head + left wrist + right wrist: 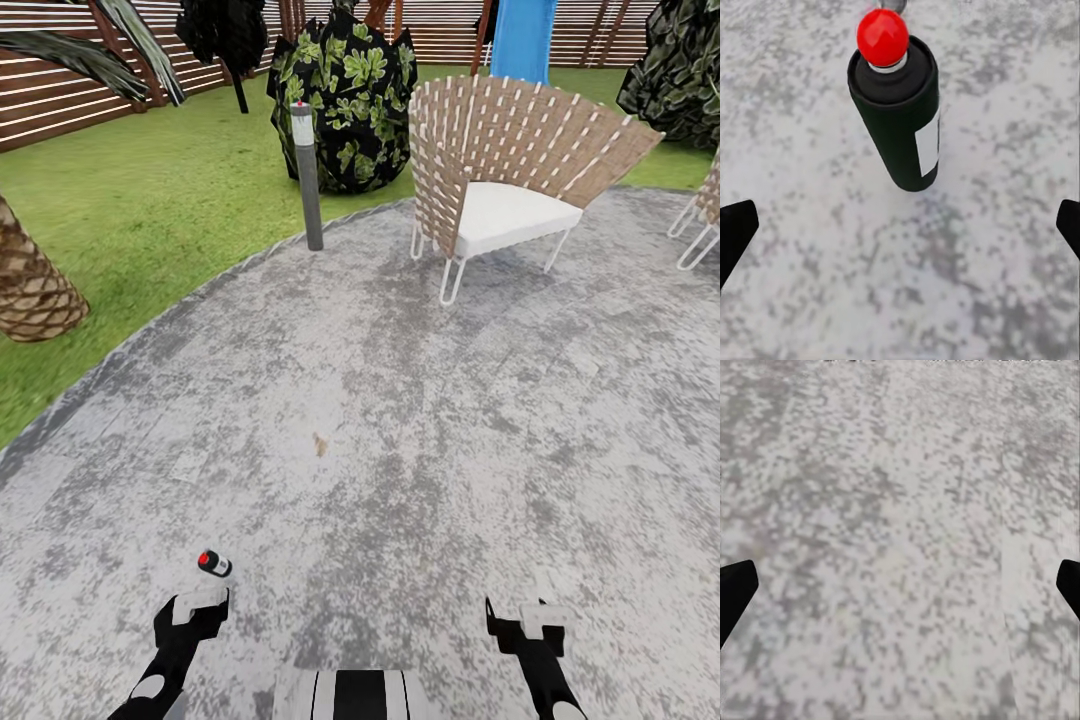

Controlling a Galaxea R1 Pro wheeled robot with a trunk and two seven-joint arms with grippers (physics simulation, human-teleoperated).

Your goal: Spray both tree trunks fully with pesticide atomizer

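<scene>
The pesticide atomizer (214, 564) is a small black can with a red cap and a white label, standing on the grey paved floor (400, 430). My left gripper (200, 603) hovers just short of it and is open. In the left wrist view the atomizer (898, 120) stands ahead of the left gripper (900, 229), whose dark fingertips (735, 232) stand wide apart at the frame edges. My right gripper (530, 612) is open over bare paving, also seen as the right gripper (900, 585). Trees are in view.
A woven chair (500, 170) with a white seat stands ahead to the right. A grey bollard lamp (308, 180) and a leafy bush (345, 95) stand at the paving's edge. Grass (150, 200), a scaly palm trunk (30, 280) and a slatted fence (60, 95) lie to the left.
</scene>
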